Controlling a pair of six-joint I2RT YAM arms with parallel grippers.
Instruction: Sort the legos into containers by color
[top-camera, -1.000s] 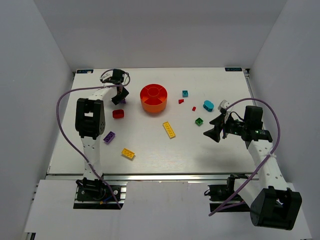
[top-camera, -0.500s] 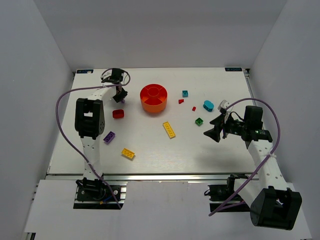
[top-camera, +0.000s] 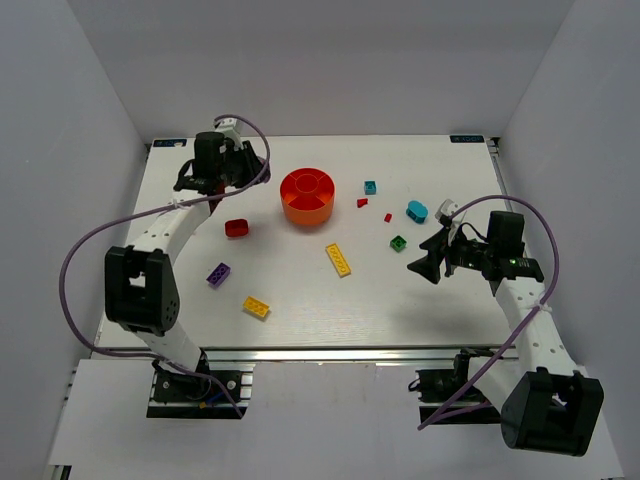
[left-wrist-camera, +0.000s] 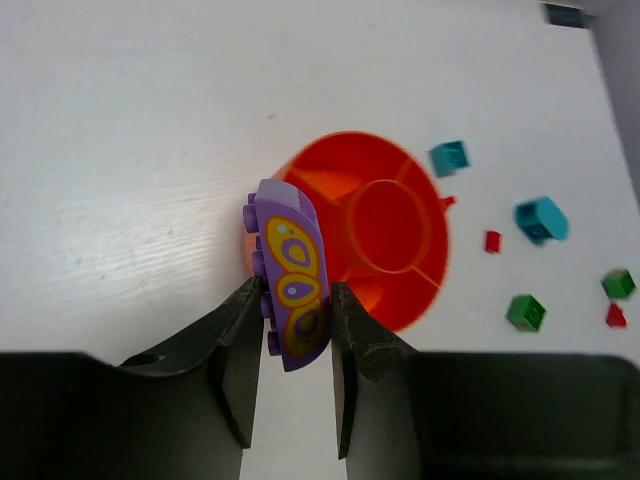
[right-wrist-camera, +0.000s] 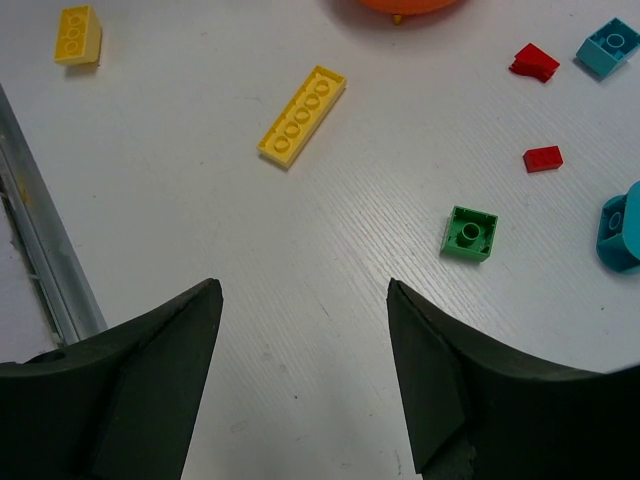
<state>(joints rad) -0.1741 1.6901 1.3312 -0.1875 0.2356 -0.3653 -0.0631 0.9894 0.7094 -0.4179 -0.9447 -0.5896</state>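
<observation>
**While my left gripper (left-wrist-camera: 296, 300) pinches a purple brick (left-wrist-camera: 288, 262), my right gripper (right-wrist-camera: 302, 290) gapes**

My left jaws are closed narrow on the purple brick, which has a yellow pattern. I hold it above the table (top-camera: 300, 290), just left of the bowl (top-camera: 306, 211). My right jaws stand wide apart and empty, well right of the bowl. Between them and the bowl lie a yellow plate (right-wrist-camera: 302, 115) and a green brick (right-wrist-camera: 469, 234). A red brick (right-wrist-camera: 543, 158) and a cyan brick (top-camera: 417, 211) lie right of the bowl.
</observation>
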